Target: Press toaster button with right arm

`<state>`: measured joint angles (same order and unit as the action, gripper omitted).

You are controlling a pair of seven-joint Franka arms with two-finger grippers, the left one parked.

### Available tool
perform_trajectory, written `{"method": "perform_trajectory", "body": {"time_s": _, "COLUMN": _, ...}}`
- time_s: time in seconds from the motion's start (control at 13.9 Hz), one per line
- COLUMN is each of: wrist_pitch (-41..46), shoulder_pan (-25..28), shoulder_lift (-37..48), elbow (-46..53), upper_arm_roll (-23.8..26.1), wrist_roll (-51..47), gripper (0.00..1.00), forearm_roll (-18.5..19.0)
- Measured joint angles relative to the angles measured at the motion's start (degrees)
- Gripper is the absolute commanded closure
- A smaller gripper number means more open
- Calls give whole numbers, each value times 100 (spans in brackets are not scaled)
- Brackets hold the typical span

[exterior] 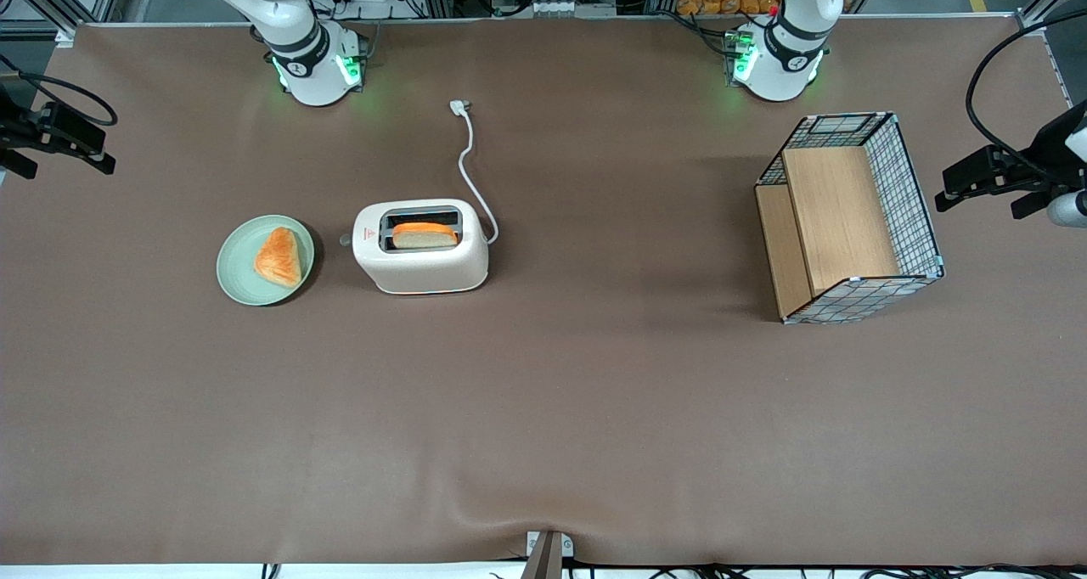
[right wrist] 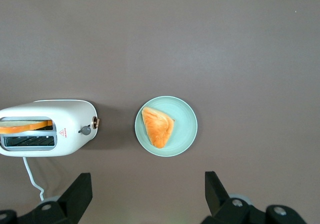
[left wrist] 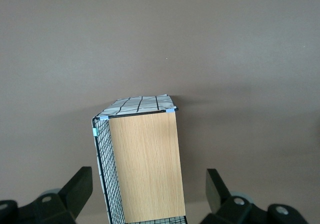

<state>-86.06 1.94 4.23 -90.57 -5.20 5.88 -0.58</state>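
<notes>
The cream-white toaster [exterior: 420,261] stands on the brown table with a slice of toast [exterior: 423,235] in one slot. Its small grey button [exterior: 346,240] sticks out of the narrow end that faces the working arm's end of the table. My right gripper [exterior: 64,137] hangs high above that end of the table, well apart from the toaster. In the right wrist view the gripper [right wrist: 148,196] is open wide and empty. That view looks down on the toaster [right wrist: 70,129] and its grey button [right wrist: 86,130], with a small brass-coloured knob [right wrist: 95,122] beside it.
A pale green plate [exterior: 238,278] with a triangular piece of toast [exterior: 278,257] lies beside the toaster's button end and also shows in the right wrist view [right wrist: 185,129]. The white cord [exterior: 467,167] runs to a plug [exterior: 459,105]. A wire-and-wood basket [exterior: 849,218] lies toward the parked arm's end.
</notes>
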Motion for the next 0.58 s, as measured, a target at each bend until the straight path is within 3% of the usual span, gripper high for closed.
{"method": "perform_trajectory", "body": {"time_s": 0.58, "wrist_pitch": -24, "shoulder_pan": -115, "shoulder_lift": -9, "elbow": 12, "upper_arm_roll": -43, "wrist_roll": 0, "gripper": 0, "forearm_roll": -167}}
